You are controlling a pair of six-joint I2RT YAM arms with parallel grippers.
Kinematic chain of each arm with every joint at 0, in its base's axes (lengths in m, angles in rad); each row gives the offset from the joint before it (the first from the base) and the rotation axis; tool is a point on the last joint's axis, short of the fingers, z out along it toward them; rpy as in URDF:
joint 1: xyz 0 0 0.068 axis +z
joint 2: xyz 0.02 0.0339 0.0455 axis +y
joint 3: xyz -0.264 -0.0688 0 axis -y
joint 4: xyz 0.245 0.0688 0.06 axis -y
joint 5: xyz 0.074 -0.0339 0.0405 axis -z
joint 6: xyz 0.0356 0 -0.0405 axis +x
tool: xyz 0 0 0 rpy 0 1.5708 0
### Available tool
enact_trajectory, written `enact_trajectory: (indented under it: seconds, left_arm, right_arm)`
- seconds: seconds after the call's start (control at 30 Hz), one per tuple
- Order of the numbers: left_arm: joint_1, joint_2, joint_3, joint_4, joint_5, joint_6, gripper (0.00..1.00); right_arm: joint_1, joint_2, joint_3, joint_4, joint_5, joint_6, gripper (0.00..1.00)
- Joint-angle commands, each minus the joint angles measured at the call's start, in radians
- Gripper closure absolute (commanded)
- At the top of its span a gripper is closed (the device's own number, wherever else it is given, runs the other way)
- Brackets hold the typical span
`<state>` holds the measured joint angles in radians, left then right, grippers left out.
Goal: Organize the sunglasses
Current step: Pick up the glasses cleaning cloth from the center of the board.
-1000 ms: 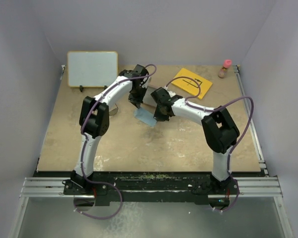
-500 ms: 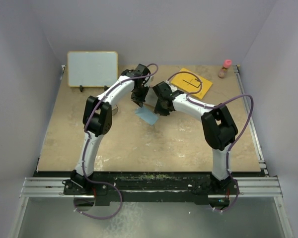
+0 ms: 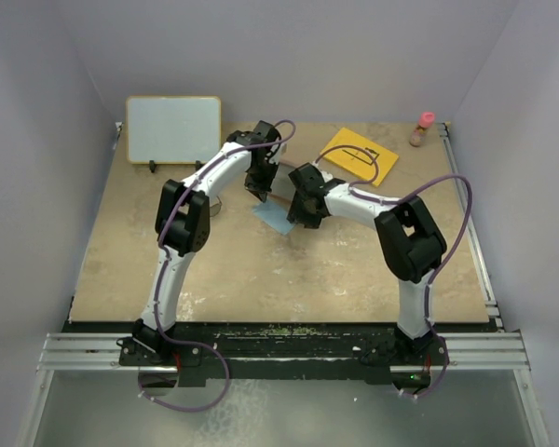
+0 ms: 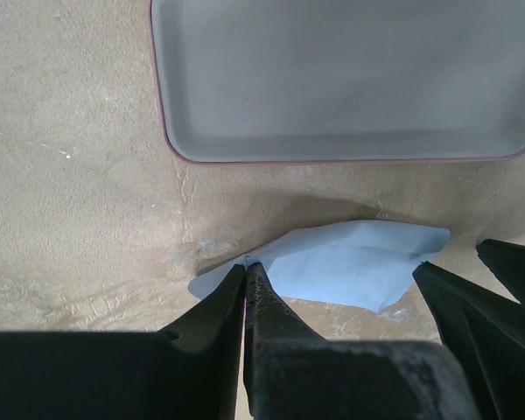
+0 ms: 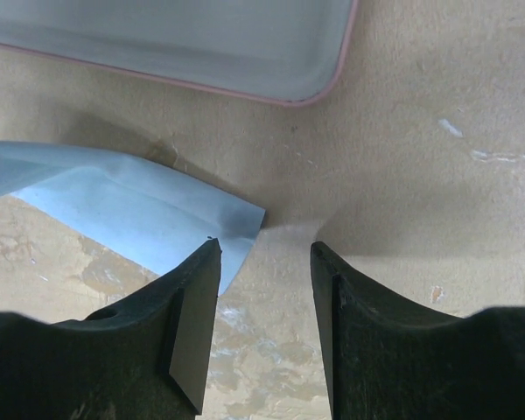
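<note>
**A:** What is the left claw (image 4: 245, 278) doing?

**B:** Its fingers are pressed together, pinching one corner of the blue cloth (image 4: 350, 262). That corner is raised off the table (image 4: 70, 175), and the rest sags down in a soft fold.

**A:** And the right claw (image 5: 264, 255)?

**B:** Spread about halfway, gripping nothing. The cloth's other corner lies just ahead of its gap, and one finger overlaps the cloth's edge in the wrist view. I cannot tell whether they touch.

**A:** What lies beyond the cloth?

**B:** The pink case (image 4: 171, 131), open with its grey inside facing up, just beside the cloth.

**A:** Where are the sunglasses (image 3: 214, 207)?

**B:** On the table beside the left arm, apart from both claws. The overhead view shows a tinted lens, with the thin frame sticking out.
</note>
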<state>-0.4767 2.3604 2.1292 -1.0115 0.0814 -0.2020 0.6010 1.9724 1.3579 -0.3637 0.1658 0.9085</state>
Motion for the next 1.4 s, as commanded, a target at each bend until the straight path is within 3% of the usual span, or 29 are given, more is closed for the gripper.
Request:
enact_trajectory:
  seconds: [0.0, 0.77, 0.87, 0.97, 1.37]
  left_arm:
    - [0.012, -0.010, -0.002, 0.007, 0.000, -0.008, 0.96]
    - [0.015, -0.016, -0.019, 0.015, 0.041, -0.027, 0.96]
    - [0.015, -0.019, -0.025, 0.016, 0.044, -0.028, 0.96]
    - [0.015, -0.017, -0.028, 0.017, 0.048, -0.027, 0.96]
    - [0.016, -0.033, 0.011, 0.008, 0.055, -0.024, 0.96]
  right_arm:
    - [-0.004, 0.037, 0.047, 0.027, 0.006, -0.003, 0.50]
    - [0.002, 0.116, 0.020, 0.109, -0.051, -0.002, 0.63]
    - [0.004, 0.113, 0.014, 0.107, -0.048, -0.002, 0.73]
    - [0.004, 0.123, 0.020, 0.093, -0.041, 0.000, 0.99]
    - [0.005, 0.079, 0.106, -0.023, 0.039, -0.003, 1.00]
